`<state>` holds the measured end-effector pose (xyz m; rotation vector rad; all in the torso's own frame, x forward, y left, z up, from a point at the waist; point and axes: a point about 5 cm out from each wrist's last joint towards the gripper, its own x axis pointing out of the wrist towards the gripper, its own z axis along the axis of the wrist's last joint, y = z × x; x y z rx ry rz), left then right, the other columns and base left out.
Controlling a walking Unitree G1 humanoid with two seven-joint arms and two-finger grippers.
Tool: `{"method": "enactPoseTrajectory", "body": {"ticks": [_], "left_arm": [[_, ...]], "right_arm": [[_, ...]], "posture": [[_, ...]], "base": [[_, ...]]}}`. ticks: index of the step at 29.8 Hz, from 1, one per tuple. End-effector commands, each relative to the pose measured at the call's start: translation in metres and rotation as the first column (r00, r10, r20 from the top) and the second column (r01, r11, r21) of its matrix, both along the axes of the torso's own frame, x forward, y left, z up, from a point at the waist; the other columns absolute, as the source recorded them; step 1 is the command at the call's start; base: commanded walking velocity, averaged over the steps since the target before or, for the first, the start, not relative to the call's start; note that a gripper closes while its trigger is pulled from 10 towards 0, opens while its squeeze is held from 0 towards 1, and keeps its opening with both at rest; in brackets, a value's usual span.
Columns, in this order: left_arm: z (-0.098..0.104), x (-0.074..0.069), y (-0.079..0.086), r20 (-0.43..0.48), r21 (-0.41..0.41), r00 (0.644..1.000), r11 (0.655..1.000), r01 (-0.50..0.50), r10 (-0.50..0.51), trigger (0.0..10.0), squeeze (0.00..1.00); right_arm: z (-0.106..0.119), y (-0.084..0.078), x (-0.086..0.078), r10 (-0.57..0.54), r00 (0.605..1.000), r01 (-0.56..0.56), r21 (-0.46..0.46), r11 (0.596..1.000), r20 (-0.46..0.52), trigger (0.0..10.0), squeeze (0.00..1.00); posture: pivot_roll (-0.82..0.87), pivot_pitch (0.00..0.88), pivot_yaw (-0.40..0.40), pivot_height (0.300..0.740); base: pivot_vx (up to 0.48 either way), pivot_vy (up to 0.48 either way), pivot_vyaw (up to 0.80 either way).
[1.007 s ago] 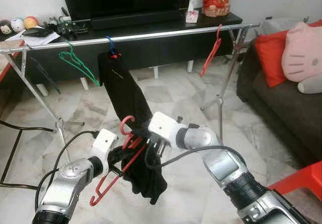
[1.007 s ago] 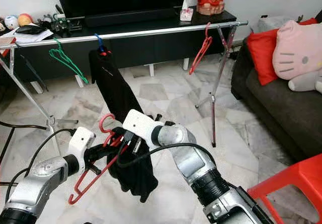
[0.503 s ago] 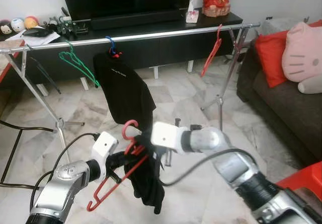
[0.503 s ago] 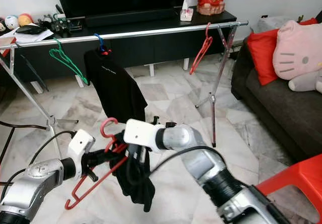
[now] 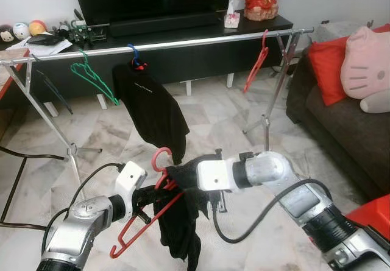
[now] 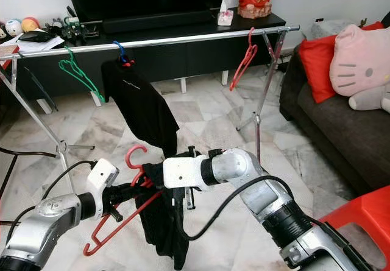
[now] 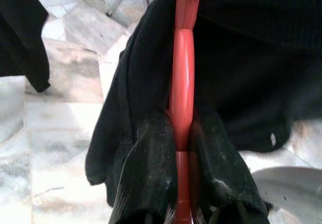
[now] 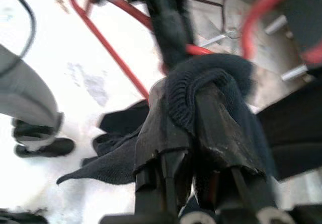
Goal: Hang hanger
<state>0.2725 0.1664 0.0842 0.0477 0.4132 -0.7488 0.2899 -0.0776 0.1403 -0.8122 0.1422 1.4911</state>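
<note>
Holding the red plastic hanger (image 5: 146, 213) clamped in the left gripper (image 7: 182, 148), hook up, long axis slanting floorward; the right gripper (image 8: 193, 118) pinches the black knit garment (image 6: 167, 222) draped there. The long silver rail (image 5: 183, 41) sits well ahead, higher.

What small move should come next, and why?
Probably the right gripper should pull the black garment further over the red hanger, which the left gripper pinches: the cloth is bunched near the hook, and one hanger arm is bare.
</note>
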Motion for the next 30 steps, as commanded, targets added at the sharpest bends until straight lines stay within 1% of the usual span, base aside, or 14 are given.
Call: {"method": "enactPoseTrajectory", "body": {"ticks": [1, 4, 7, 8, 11, 13, 18, 20, 21, 23, 25, 26, 27, 30], "left_arm": [[0.010, 0.008, 0.007, 0.053, -0.015, 0.998, 0.999, -0.044, 0.045, 10.0, 0.00], [0.012, 0.013, 0.009, 0.081, -0.030, 0.992, 0.995, -0.090, 0.092, 10.0, 0.00], [0.013, 0.014, 0.010, 0.091, -0.030, 0.991, 0.995, -0.100, 0.102, 10.0, 0.00], [0.013, 0.014, 0.010, 0.094, -0.032, 0.990, 0.994, -0.104, 0.107, 10.0, 0.00], [0.013, 0.015, 0.010, 0.097, -0.036, 0.989, 0.994, -0.107, 0.110, 10.0, 0.00], [0.014, 0.014, 0.009, 0.096, -0.041, 0.990, 0.994, -0.098, 0.102, 10.0, 0.00], [0.013, 0.014, 0.009, 0.098, -0.042, 0.990, 0.994, -0.098, 0.102, 10.0, 0.00], [0.012, 0.011, 0.006, 0.080, -0.057, 0.994, 0.996, -0.075, 0.079, 10.0, 0.00], [0.012, 0.011, 0.006, 0.080, -0.057, 0.994, 0.996, -0.075, 0.079, 10.0, 0.00], [0.011, 0.008, 0.006, 0.062, -0.054, 0.996, 0.997, -0.059, 0.062, 10.0, 0.00], [0.009, 0.007, 0.007, 0.053, -0.048, 0.997, 0.998, -0.050, 0.053, 10.0, 0.00], [0.008, 0.005, 0.006, 0.046, -0.047, 0.998, 0.998, -0.042, 0.044, 10.0, 0.00], [0.008, 0.005, 0.006, 0.046, -0.047, 0.998, 0.998, -0.042, 0.044, 10.0, 0.00], [0.008, 0.004, 0.005, 0.036, -0.049, 0.999, 0.998, -0.029, 0.030, 10.0, 0.00]], "right_arm": [[0.009, 0.007, -0.006, 0.068, 0.998, -0.068, 0.040, 0.997, 0.019, 10.0, 0.00], [0.007, 0.009, -0.016, 0.124, 0.992, -0.123, 0.051, 0.991, -0.026, 10.0, 0.00], [0.003, 0.009, -0.016, 0.118, 0.993, -0.117, 0.042, 0.992, -0.026, 10.0, 0.00], [-0.001, 0.007, -0.011, 0.076, 0.997, -0.076, 0.020, 0.997, 0.001, 10.0, 0.00], [-0.004, 0.006, -0.006, 0.048, 0.999, -0.048, 0.010, 0.999, 0.017, 10.0, 0.00], [-0.001, 0.005, 0.007, -0.040, 0.995, 0.038, 0.021, 0.999, 0.091, 10.0, 0.00], [-0.001, 0.005, 0.008, -0.049, 0.994, 0.047, 0.023, 0.999, 0.097, 10.0, 0.00], [0.007, 0.006, 0.020, -0.124, 0.980, 0.116, 0.061, 0.991, 0.156, 10.0, 0.00], [0.007, 0.006, 0.020, -0.124, 0.980, 0.116, 0.061, 0.991, 0.156, 10.0, 0.00], [0.015, 0.005, 0.036, -0.232, 0.945, 0.214, 0.100, 0.972, 0.232, 10.0, 0.00], [0.020, 0.003, 0.045, -0.293, 0.916, 0.269, 0.121, 0.955, 0.274, 10.0, 0.00], [0.024, 0.003, 0.051, -0.330, 0.894, 0.300, 0.142, 0.943, 0.304, 10.0, 0.00], [0.024, 0.003, 0.051, -0.330, 0.894, 0.300, 0.142, 0.943, 0.304, 10.0, 0.00], [0.028, 0.003, 0.058, -0.368, 0.858, 0.332, 0.161, 0.930, 0.359, 10.0, 0.00]], "posture": [[-0.09, 0.000, 0.065, 0.740], [-0.09, 0.000, 0.067, 0.740], [-0.09, 0.000, 0.067, 0.740], [-0.09, 0.000, 0.067, 0.740], [-0.09, 0.000, 0.067, 0.740], [-0.09, 0.000, 0.067, 0.740], [-0.09, 0.000, 0.067, 0.740], [-0.09, 0.000, 0.063, 0.740], [-0.09, 0.000, 0.063, 0.740], [-0.09, 0.000, 0.063, 0.740], [-0.09, 0.000, 0.063, 0.740], [-0.09, 0.000, 0.063, 0.740], [-0.09, 0.000, 0.063, 0.740], [-0.09, 0.000, 0.063, 0.740]], "base": [[0.000, 0.000, 0.00], [0.000, 0.000, 0.00], [0.000, 0.000, 0.00], [0.000, 0.000, 0.00], [0.000, 0.000, 0.00], [0.000, 0.000, 0.00], [0.000, 0.000, 0.00], [0.000, 0.000, 0.00], [0.000, 0.000, 0.00], [0.000, 0.000, 0.00], [0.000, 0.000, 0.00], [0.000, 0.000, 0.00], [0.000, 0.000, 0.00], [0.000, 0.000, 0.00]]}}
